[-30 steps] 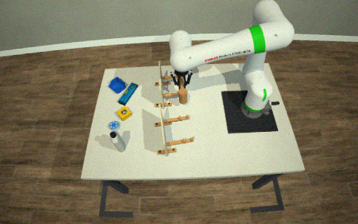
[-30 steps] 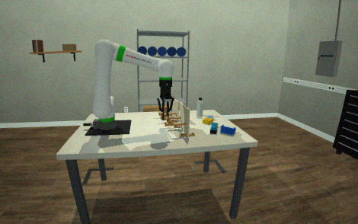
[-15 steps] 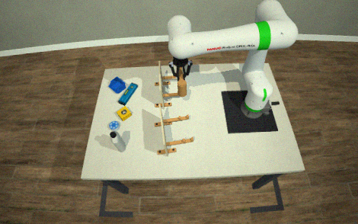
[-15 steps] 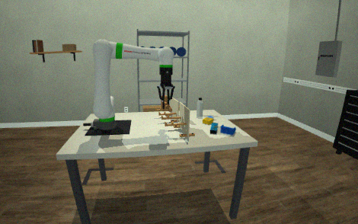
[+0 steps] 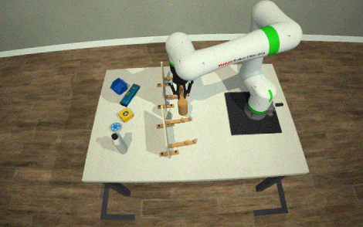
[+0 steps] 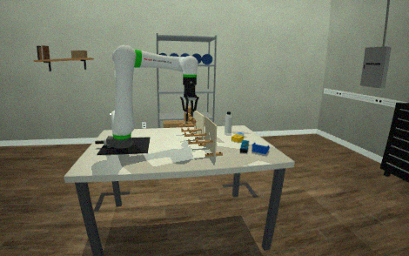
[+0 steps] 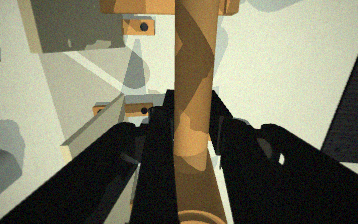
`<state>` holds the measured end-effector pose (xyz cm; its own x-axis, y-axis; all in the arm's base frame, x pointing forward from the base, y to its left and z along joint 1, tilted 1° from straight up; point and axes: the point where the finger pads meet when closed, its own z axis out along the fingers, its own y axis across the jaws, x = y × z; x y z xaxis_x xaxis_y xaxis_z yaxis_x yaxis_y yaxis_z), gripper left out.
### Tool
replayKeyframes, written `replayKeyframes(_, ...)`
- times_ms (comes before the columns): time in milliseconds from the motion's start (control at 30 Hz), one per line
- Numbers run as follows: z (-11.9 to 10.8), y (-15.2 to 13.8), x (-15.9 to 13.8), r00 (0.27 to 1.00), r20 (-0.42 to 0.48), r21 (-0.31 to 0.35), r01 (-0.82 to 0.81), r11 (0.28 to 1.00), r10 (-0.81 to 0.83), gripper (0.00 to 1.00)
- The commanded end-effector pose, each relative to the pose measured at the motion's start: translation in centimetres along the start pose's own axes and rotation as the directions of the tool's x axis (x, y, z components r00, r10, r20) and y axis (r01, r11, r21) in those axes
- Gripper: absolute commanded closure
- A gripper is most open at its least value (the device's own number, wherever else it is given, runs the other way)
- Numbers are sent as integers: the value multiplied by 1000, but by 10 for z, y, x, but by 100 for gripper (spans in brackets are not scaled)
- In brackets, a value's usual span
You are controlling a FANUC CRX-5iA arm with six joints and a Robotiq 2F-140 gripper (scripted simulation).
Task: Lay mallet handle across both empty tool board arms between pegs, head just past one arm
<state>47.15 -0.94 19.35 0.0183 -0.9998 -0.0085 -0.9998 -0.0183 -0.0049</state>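
Note:
The wooden mallet [image 5: 181, 101] has a straight handle and a thicker head [image 5: 182, 108] at its near end. My gripper [image 5: 181, 90] is shut on the handle, with a finger on each side in the wrist view [image 7: 192, 130]. The handle [image 7: 195, 90] runs up the middle of that view and passes over a wooden arm [image 7: 165, 6] at the top edge. The mallet hangs over the far pair of arms on the right of the upright panel [image 5: 165, 110]. The nearer pair of arms [image 5: 179, 120] [image 5: 182, 143], each with pegs, holds nothing. In the exterior view the gripper [image 6: 190, 109] is to the left of the panel [image 6: 211, 135] and above it.
Left of the panel lie a blue box [image 5: 119, 86], a blue bar [image 5: 130, 95], a yellow box [image 5: 126, 114], a blue disc [image 5: 115, 127] and a grey bottle [image 5: 119, 143]. Short arms also stick out on the panel's left side. My base stands on a black plate [image 5: 252, 113].

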Motion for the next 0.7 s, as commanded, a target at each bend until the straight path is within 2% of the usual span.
replayKeyframes(0,1,-3,-42,1000,-5,3,-2,1000,2,90)
replayKeyframes(300,5,4,-117,1000,-5,3,-2,1000,2,90)
replayKeyframes(367,5,4,-117,1000,-5,3,-2,1000,2,90)
replayKeyframes(400,7,9,-141,1000,-5,3,-2,1000,2,90)
replayKeyframes(667,9,25,-196,1000,-4,3,-2,1000,2,90)
